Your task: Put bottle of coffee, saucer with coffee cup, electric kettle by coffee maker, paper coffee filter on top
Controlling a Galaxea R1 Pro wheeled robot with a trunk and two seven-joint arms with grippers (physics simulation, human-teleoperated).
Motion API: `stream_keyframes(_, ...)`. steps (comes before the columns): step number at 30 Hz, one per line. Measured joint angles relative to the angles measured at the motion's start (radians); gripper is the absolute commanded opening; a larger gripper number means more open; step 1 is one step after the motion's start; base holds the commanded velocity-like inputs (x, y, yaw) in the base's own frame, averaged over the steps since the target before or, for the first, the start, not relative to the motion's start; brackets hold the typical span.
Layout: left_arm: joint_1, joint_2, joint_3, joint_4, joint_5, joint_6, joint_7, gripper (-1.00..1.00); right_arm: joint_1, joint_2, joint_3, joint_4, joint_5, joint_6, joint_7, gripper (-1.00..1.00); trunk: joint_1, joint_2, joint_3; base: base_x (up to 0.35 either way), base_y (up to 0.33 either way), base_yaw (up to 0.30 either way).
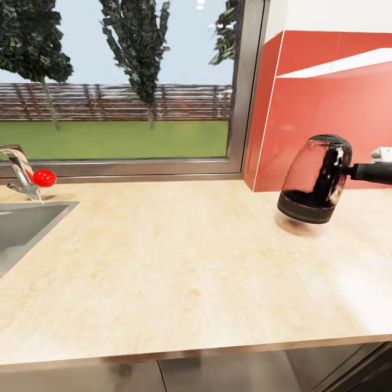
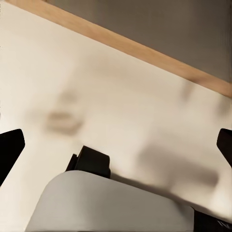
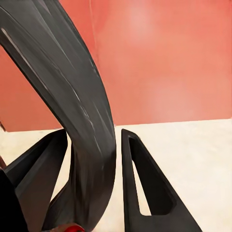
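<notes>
The right gripper (image 3: 118,193) has its fingers (image 3: 145,183) clamped on the curved black handle of the electric kettle (image 1: 316,178), which hangs tilted just above the bench (image 1: 179,261) by the red wall (image 1: 326,109). The left gripper's (image 2: 116,145) fingers stand spread wide apart over the pale bench, holding nothing.

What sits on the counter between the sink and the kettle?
Nothing: in the head view the countertop is bare between the sink and the tilted electric kettle, whose handle the right jaws clamp.
</notes>
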Motion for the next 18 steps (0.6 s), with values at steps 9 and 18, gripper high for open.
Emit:
stream_keyframes(9, 0.0, 0.0, 0.0, 0.0, 0.0, 0.0, 0.0, 1.0, 0.0, 0.0, 0.0, 0.0, -0.001, 0.0, 0.002, -1.0, -0.012, 0.021, 0.009, 0.0, 0.0, 0.0)
stream_keyframes(18, 0.0, 0.0, 0.0, 0.0, 0.0, 0.0, -0.001, 1.0, 0.0, 0.0, 0.0, -0.017, -0.002, 0.001, 0.003, -1.0, -0.031, 0.056, 0.025, 0.0, 0.0, 0.0)
